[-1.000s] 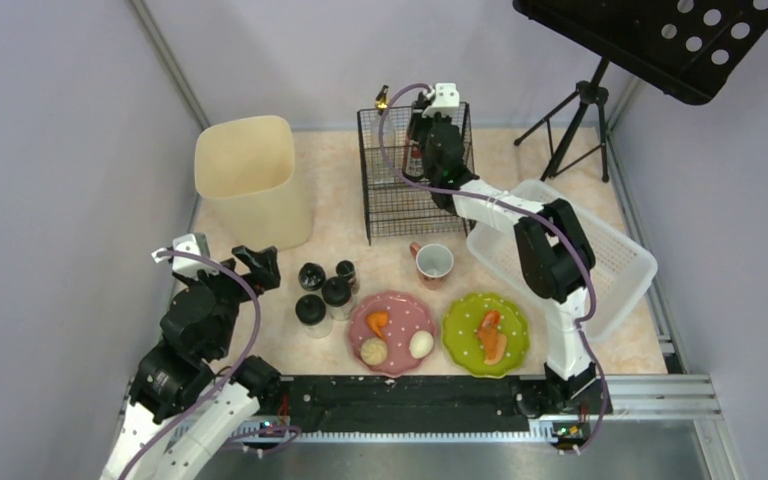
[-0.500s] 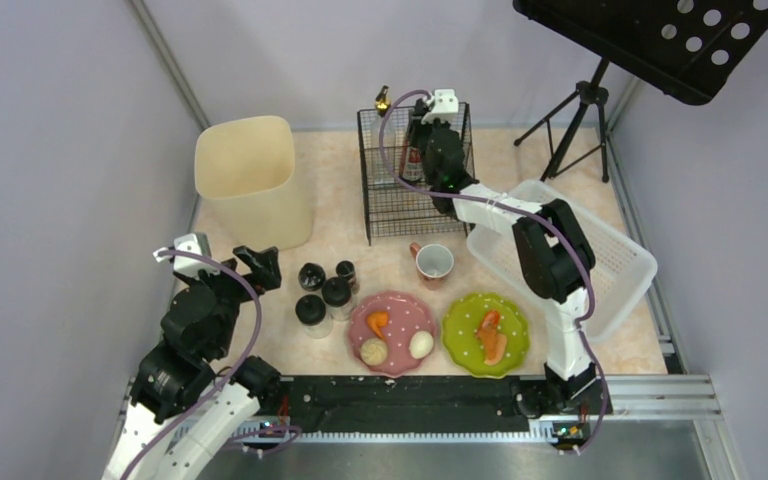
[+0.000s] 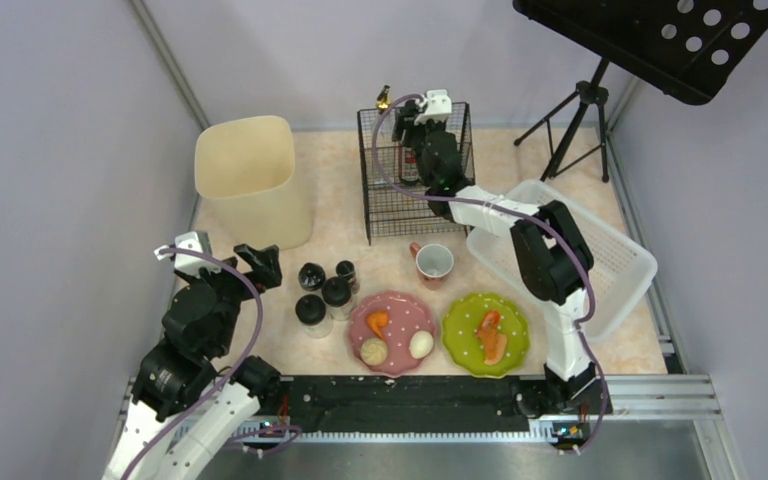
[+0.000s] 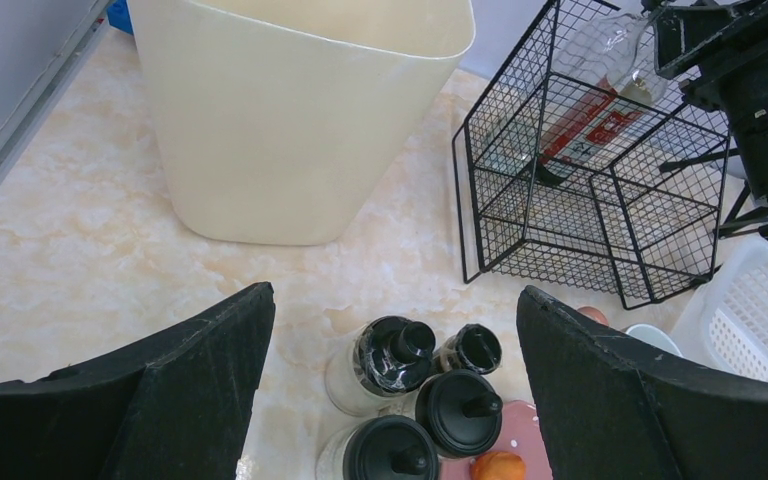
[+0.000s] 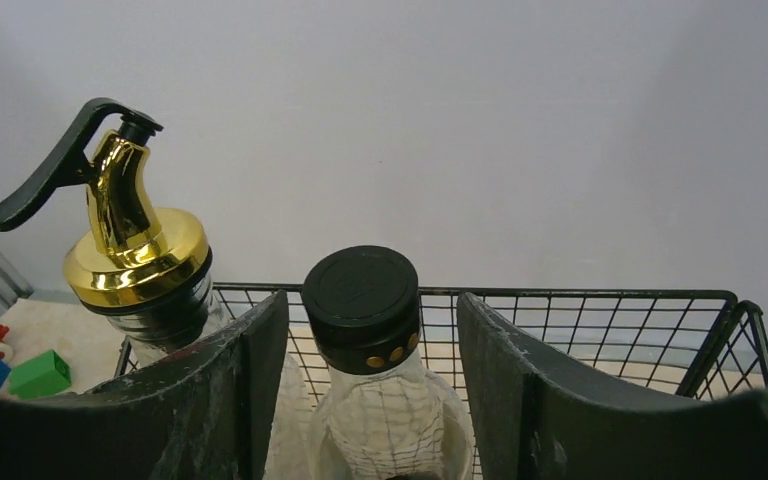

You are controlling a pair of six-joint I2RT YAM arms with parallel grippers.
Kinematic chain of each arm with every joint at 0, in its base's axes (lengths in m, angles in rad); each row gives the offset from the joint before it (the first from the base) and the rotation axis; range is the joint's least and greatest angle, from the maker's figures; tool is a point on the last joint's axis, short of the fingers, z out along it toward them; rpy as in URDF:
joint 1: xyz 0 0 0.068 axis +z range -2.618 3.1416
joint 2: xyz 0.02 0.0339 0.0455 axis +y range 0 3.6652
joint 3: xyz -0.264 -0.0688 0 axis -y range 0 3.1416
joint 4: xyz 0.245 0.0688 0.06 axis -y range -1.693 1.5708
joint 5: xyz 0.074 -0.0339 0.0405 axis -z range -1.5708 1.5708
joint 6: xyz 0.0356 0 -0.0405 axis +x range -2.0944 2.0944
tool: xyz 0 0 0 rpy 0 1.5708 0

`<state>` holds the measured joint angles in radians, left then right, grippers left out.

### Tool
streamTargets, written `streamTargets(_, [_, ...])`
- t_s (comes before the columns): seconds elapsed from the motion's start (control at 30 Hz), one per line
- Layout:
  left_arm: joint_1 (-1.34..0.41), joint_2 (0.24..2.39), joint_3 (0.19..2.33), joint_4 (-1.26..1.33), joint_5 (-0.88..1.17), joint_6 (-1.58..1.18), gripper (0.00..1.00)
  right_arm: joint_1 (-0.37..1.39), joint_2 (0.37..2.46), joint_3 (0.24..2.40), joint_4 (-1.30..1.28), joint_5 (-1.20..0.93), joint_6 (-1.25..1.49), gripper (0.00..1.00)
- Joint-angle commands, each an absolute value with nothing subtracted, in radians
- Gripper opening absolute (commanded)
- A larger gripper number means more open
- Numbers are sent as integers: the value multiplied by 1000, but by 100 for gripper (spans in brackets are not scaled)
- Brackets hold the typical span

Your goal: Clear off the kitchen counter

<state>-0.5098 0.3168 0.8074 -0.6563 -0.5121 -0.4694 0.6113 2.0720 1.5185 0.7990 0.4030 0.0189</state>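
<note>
Right hand (image 5: 370, 305) gapes open around a black-capped bottle (image 5: 360, 285), grey wall (image 5: 480, 120) ahead; left hand (image 4: 395, 298), open too, overlooks marbled beige desk (image 4: 60, 260).

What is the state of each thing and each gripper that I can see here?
Left gripper: open, empty.
Right gripper: astride black-capped bottle, grip unclear.
Black-capped bottle: capped, upright inside wire basket.
Bin: upright, open-topped.
Mug: upright.
Pink plate: carries food.
Green plate: carries food.
Four shakers: upright, capped.
</note>
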Motion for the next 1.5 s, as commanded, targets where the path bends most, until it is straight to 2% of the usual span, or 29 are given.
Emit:
streamTargets(0.0, [-499,333,804,-613,-508,-459,95,627,1980,1540,859,415,-24,63])
streamTargets(0.43, [-489,337,802,-615,-512,-457,95,686,1695,1414,868,468,-120,68])
streamTargets(0.63, [-488,343,802,-616,-520,-454,95,757,1514,1304,702,424,-110,69])
streamTargets(0.97, [-491,368,818,-629,-499,-456,95,834,1256,1119,339,118,-62,69])
streamTargets(1.13, [-490,376,848,-685,-472,-456,95,877,1153,1038,191,90,-72,69])
streamTargets(1.33, [-491,363,803,-683,-436,-453,95,884,1085,1031,-45,99,53,69])
streamTargets(1.47, [-490,357,782,-680,-413,-451,95,887,1057,999,-114,67,108,70])
